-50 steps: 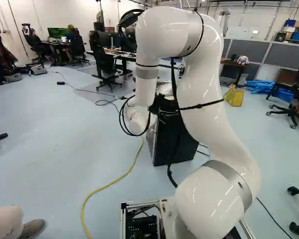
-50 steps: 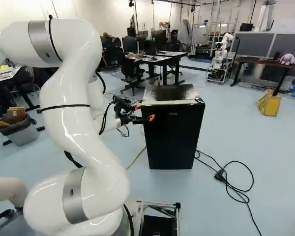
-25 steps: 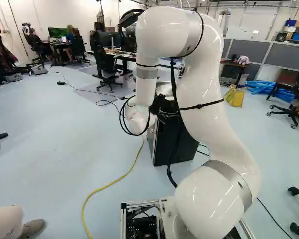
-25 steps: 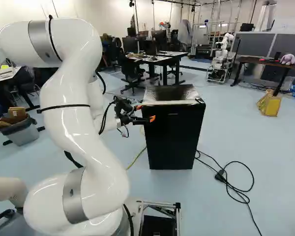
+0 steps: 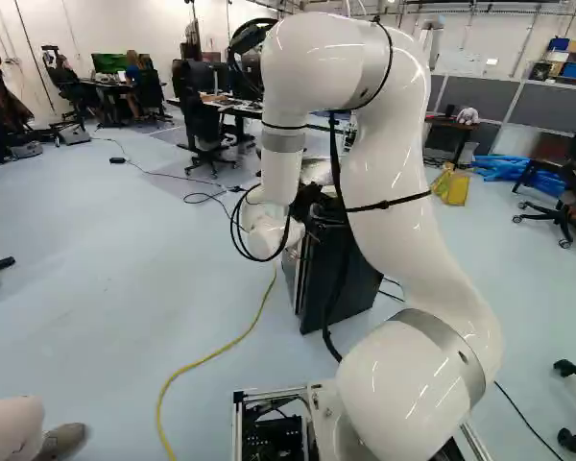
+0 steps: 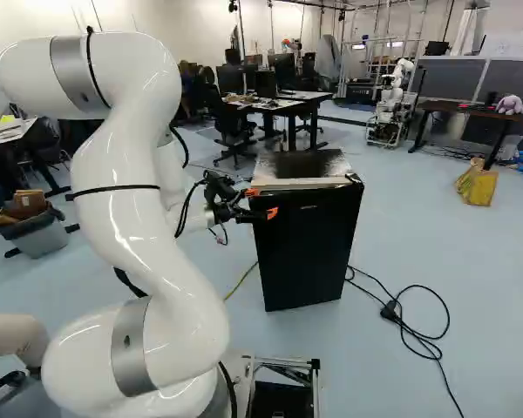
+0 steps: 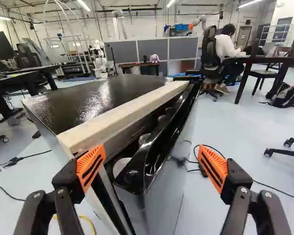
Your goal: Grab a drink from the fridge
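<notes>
The gripper (image 6: pixel 262 202) is at the upper left front corner of the black fridge (image 6: pixel 318 170) in the right base view. In the wrist view the gripper (image 7: pixel 152 169) is open, its orange-padded fingers wide apart. The fridge door (image 7: pixel 169 196) stands slightly ajar between them, touching neither pad as far as I can tell. One finger is by the gap at the pale front edge of the fridge top (image 7: pixel 117 117); the other is out beyond the door's front. Inside the gap, several round tops (image 7: pixel 121 166) show in a row; what they belong to is mostly hidden.
Black cables (image 6: pixel 410 326) lie on the floor right of the fridge in the right base view. A yellow cable (image 5: pixel 216 353) runs along its other side. Desks and chairs (image 6: pixel 235 126) stand behind, with another robot (image 6: pixel 390 104) farther back.
The fridge door has swung a little out from the body, opening a narrow gap. My gripper has shifted slightly at the fridge's corner and stays open. The base has not moved.
</notes>
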You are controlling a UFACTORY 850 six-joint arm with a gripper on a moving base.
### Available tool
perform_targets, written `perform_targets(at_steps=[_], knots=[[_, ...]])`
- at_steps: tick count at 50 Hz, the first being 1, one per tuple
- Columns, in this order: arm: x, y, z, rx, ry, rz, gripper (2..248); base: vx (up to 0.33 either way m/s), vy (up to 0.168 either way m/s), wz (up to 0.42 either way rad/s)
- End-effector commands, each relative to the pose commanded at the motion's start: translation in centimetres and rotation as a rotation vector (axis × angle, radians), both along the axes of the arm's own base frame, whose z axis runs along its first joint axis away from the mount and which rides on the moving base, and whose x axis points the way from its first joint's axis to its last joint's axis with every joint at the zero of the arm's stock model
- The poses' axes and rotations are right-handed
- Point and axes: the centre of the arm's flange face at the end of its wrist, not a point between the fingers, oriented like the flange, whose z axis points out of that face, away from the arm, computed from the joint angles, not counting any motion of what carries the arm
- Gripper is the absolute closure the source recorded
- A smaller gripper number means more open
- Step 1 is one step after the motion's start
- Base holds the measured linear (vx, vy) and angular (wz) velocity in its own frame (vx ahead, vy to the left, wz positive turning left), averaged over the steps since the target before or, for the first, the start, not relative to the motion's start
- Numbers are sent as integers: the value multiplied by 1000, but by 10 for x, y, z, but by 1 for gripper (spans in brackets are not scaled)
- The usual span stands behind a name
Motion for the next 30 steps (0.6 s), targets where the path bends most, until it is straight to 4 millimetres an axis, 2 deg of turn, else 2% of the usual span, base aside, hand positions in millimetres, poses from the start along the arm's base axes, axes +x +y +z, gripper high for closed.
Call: perform_targets(at_steps=[30], knots=[[-12,-4,0,0,11,-57,3,0,0,0]])
